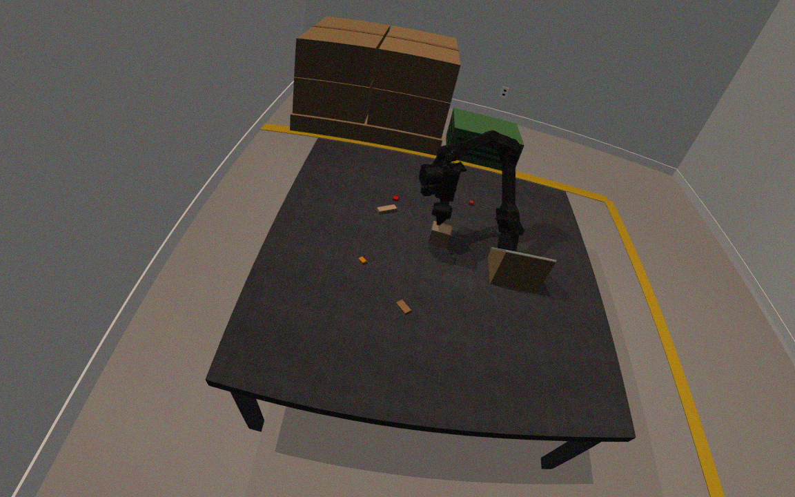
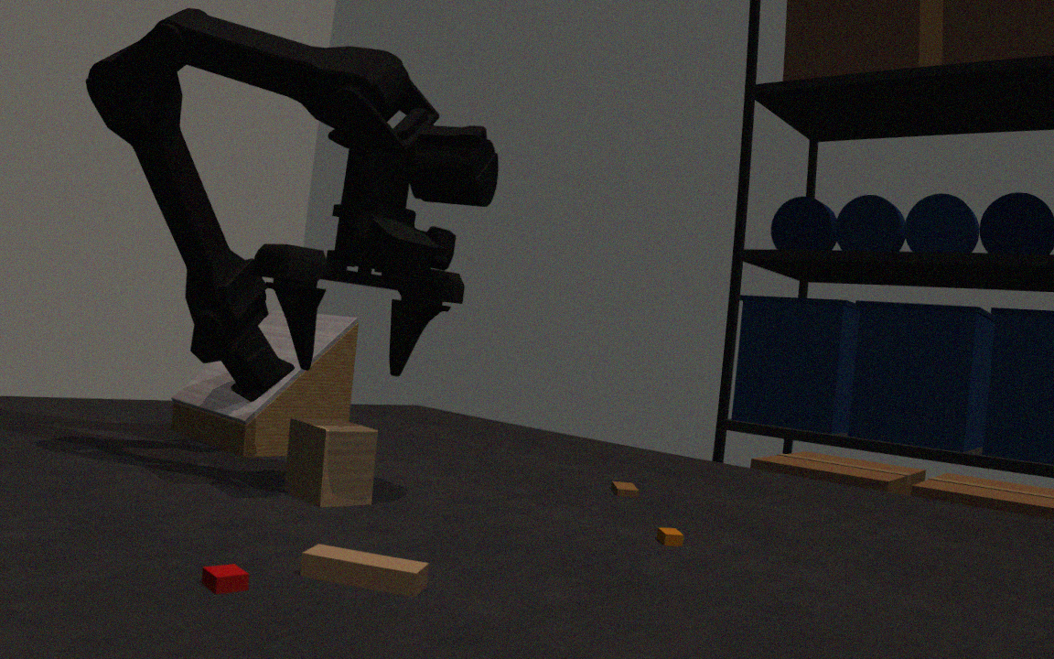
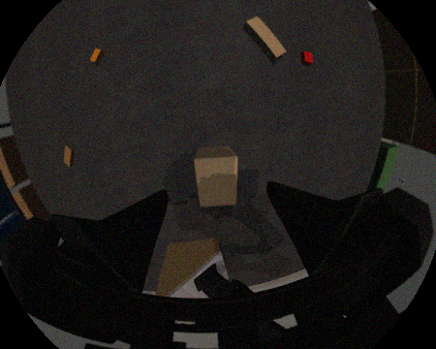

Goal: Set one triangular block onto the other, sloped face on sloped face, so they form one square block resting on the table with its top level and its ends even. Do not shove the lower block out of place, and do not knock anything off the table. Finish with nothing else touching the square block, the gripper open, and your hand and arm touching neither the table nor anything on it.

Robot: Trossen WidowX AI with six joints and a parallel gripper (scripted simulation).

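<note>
The two triangular blocks stand together as one wooden square block [image 1: 441, 233] [image 2: 331, 463] [image 3: 216, 182] on the dark table [image 1: 480, 371]. Its top looks level and its ends look even; the seam between the sloped faces is too faint to make out. My gripper [image 2: 350, 370] [image 3: 217, 190] is wide open and empty, pointing down. In the exterior view its fingertips are above the block's top, with a gap. In the wrist view the block shows between and beyond the fingers, touching neither. In the top view the fingers partly overlap the block's far top edge.
The arm's base is at a large wooden wedge [image 1: 521, 272] [image 2: 309, 401] [image 3: 185, 262]. A light plank [image 1: 386, 208] [image 2: 362, 569] [image 3: 266, 37], red blocks [image 1: 395, 198] [image 2: 225, 578] [image 3: 307, 57], an orange block [image 1: 361, 260] [image 2: 670, 536] [image 3: 96, 55] and a brown block [image 1: 403, 306] [image 2: 624, 489] [image 3: 68, 156] lie apart.
</note>
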